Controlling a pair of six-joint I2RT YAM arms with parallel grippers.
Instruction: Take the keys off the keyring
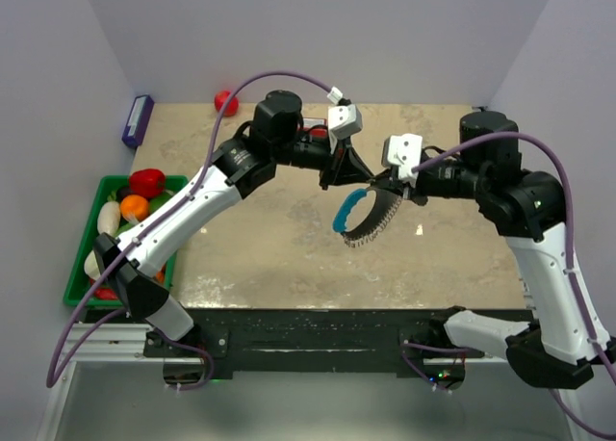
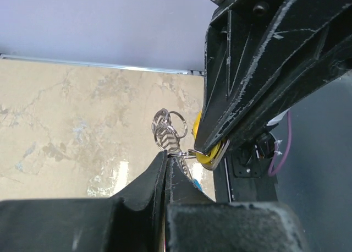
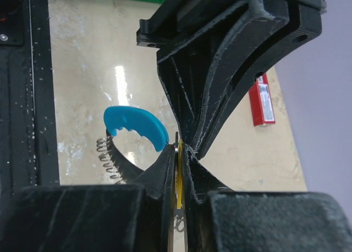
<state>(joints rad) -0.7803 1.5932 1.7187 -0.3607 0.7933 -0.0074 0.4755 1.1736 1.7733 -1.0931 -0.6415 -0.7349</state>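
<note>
Above the middle of the table, the keyring hangs between both grippers as a floppy loop of grey coiled links with a light-blue curved segment. My left gripper is shut on a thin wire ring of the keyring. Facing it, my right gripper is shut on the small yellow key, which sits edge-on between its pads. The key also shows in the left wrist view, clamped at the other gripper's tips. The two grippers' fingertips almost touch.
A green bin of toy produce stands at the table's left edge. A red ball and a purple box lie at the back left. A red rectangular box lies behind the grippers. Walls close in on three sides.
</note>
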